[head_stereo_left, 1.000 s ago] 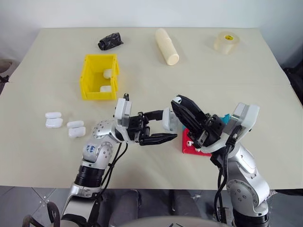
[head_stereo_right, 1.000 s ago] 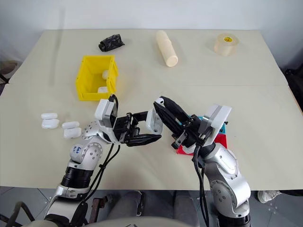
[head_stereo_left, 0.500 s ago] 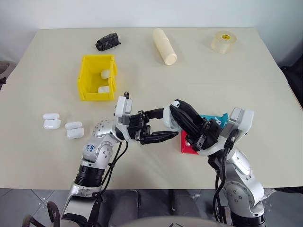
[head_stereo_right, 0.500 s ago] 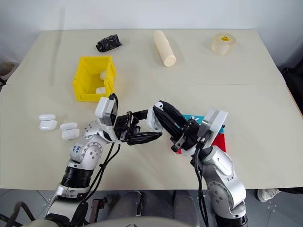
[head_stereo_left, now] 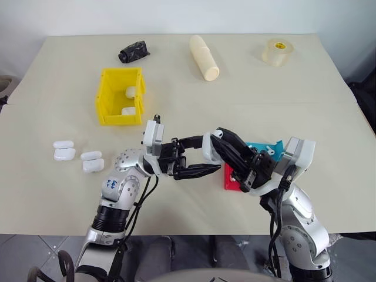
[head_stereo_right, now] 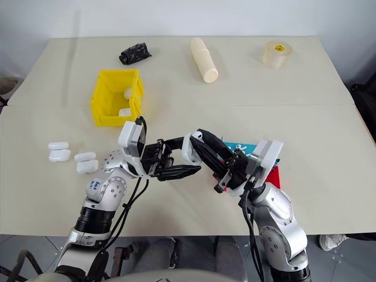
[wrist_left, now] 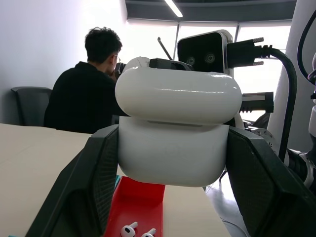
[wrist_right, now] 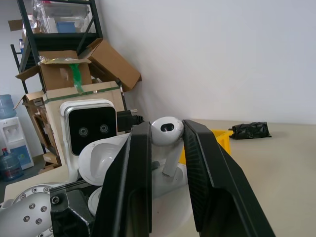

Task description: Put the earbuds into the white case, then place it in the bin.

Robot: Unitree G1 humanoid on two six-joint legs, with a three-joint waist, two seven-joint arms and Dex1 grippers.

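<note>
My left gripper (head_stereo_left: 198, 157) is shut on a white case (head_stereo_left: 210, 147), held above the table with its fingers (wrist_left: 83, 190) clamped on both sides of the body. The lid (wrist_left: 177, 96) is swung wide open. My right gripper (head_stereo_left: 219, 137) is shut on one earbud (wrist_right: 166, 132), its stem pointing down at the case (wrist_right: 106, 158) just below. Two more earbuds (wrist_left: 138, 230) lie in the red tray (head_stereo_left: 230, 180). The yellow bin (head_stereo_left: 121, 96) stands at the back left with two white cases (head_stereo_left: 131, 100) inside.
Several spare white cases (head_stereo_left: 77, 155) lie at the left of the table. A blue tray (head_stereo_left: 264, 147) sits behind the red one. A black bundle (head_stereo_left: 134, 51), a cream roll (head_stereo_left: 204, 57) and a tape roll (head_stereo_left: 277, 51) line the far edge. A person (wrist_left: 91, 96) sits in the background.
My right gripper has hardly moved with the earbud, staying right over the case. The left gripper and case have stayed still.
</note>
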